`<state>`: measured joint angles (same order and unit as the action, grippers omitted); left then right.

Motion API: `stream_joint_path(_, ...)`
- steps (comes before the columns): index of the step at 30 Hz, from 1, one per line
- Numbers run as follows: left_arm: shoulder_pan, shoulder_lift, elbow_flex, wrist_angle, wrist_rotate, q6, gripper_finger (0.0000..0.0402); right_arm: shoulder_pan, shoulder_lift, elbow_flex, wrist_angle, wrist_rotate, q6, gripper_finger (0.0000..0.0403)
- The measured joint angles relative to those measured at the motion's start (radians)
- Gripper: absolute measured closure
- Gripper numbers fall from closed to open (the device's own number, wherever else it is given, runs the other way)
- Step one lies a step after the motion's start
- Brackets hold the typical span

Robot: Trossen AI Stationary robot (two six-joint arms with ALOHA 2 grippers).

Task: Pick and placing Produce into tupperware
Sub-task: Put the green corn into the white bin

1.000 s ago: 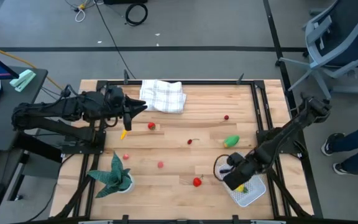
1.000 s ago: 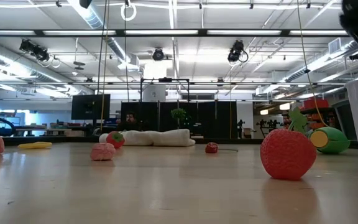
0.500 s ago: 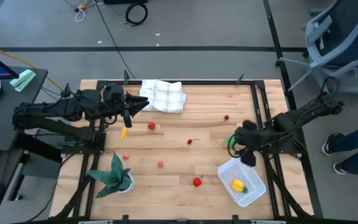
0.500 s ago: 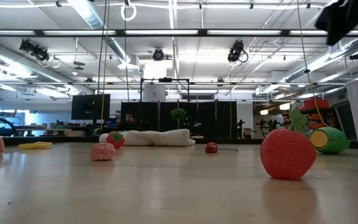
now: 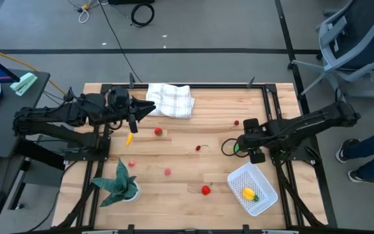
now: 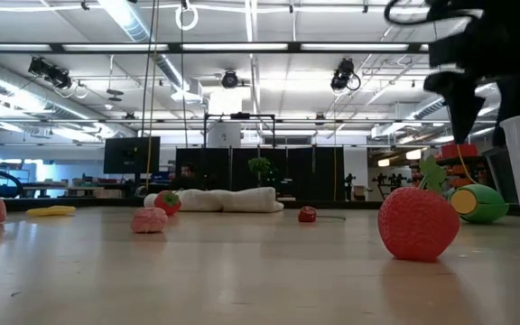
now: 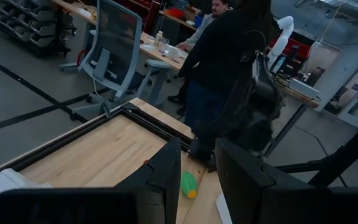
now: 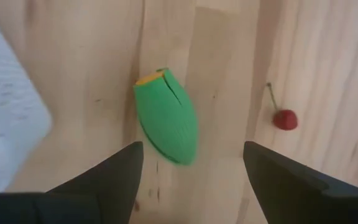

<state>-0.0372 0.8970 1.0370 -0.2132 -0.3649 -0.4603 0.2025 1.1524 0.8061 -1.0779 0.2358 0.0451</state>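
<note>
Green ridged produce piece [image 8: 166, 118], orange cut end, lying on wood

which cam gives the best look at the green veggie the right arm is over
The right wrist view: the green piece lies whole and unblocked between the open right gripper's fingers. The high view mostly hides it under that gripper. The low view shows it partly behind the strawberry; the left wrist view shows it far off.

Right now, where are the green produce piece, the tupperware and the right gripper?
green produce piece [image 8: 166, 118]: right wrist view, mid-body.
tupperware [image 5: 262, 181]: high view, rim.
right gripper [image 8: 191, 171]: right wrist view, gap between open fingertips.
</note>
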Motion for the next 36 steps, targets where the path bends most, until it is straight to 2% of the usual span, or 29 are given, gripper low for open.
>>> stream_joint_path(3,0.000,0.000,0.000,0.000,0.000,0.000,0.0294,-0.029,0.044,-0.039,0.042,-0.026,-0.028,0.0117)
stream_joint_path(13,0.000,0.000,0.000,0.000,0.000,0.000,0.0294,-0.059,0.204,-0.031,0.109,-0.126,-0.125,0.0117)
stream_joint_path(22,0.000,0.000,0.000,-0.001,0.000,0.000,0.0294,-0.077,0.339,-0.030,0.144,-0.125,-0.181,0.0117)
stream_joint_path(36,0.000,0.000,0.000,-0.001,0.000,0.002,0.0294,-0.138,0.381,-0.032,0.160,-0.110,-0.180,0.0130)
